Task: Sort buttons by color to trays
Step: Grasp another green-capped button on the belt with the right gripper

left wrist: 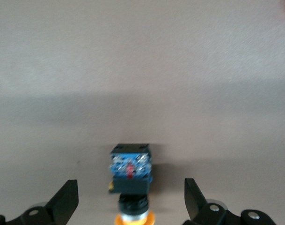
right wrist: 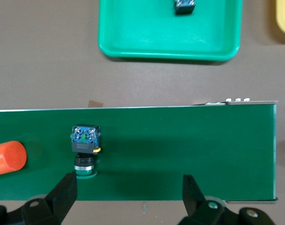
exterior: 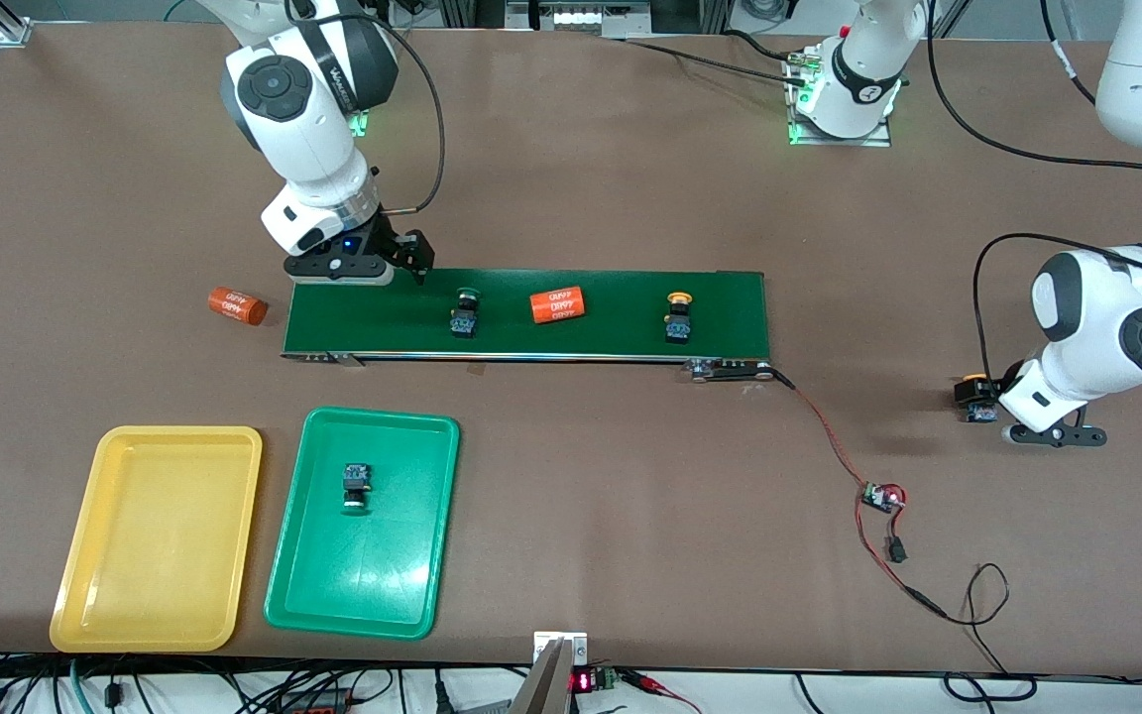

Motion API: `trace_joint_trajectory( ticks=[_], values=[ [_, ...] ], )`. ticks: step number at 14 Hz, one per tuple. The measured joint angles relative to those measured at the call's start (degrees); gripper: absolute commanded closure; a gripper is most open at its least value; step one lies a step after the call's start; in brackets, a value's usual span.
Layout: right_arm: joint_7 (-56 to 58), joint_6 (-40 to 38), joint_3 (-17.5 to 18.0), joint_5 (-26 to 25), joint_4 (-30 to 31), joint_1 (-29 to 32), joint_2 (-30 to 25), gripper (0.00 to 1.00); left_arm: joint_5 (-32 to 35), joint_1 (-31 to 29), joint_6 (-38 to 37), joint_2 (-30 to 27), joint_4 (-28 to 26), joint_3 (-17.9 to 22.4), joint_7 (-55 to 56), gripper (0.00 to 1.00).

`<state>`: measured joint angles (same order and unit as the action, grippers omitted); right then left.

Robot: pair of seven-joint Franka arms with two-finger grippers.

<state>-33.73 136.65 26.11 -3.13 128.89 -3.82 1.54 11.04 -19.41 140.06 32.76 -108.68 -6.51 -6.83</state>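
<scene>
Your right gripper (exterior: 385, 270) hovers over the belt (exterior: 531, 315), fingers spread; your left gripper (exterior: 1055, 433), fingers apart, straddles a yellow button (exterior: 975, 399).

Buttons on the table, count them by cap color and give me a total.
Green caps: 2, one on the conveyor belt at, one in the green tray at.
Yellow-orange caps: 2, at and.
Total: 4
</scene>
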Motion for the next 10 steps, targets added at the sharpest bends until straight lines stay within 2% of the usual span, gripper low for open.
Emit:
trace_joint_trajectory(
  ticks=[2, 4, 5, 7, 8, 10],
  values=[
    [0.0, 1.1, 0.3, 0.0, 0.6, 0.0, 1.5, 0.0, -1.4, 0.0, 3.3, 1.1, 0.0, 0.0, -1.3, 0.0],
    [0.0, 2.7, 0.3, -0.1, 0.7, 0.0, 3.3, 0.0, -1.4, 0.0, 4.1, 2.1, 0.1, 0.0, -1.4, 0.05],
    [-0.1, 3.2, 0.3, -0.1, 0.7, 0.0, 4.1, 0.0, -1.4, 0.0, 4.2, 2.5, 0.1, 0.0, -1.4, 0.11],
    [-0.4, 5.1, 0.3, -0.7, 0.7, 0.1, 5.6, 0.0, -1.5, -0.2, 4.3, 3.1, 0.2, 0.0, -1.4, 0.3],
    [-0.6, 5.9, 0.3, -1.2, 0.7, 0.1, 6.3, 0.0, -1.5, -0.4, 4.3, 3.2, 0.2, 0.0, -1.4, 0.44],
    [-1.2, 7.2, 0.3, -2.9, 0.7, 0.3, 7.7, 0.0, -1.5, -0.8, 4.3, 3.2, 0.2, 0.0, -1.4, 0.6]
  ],
)
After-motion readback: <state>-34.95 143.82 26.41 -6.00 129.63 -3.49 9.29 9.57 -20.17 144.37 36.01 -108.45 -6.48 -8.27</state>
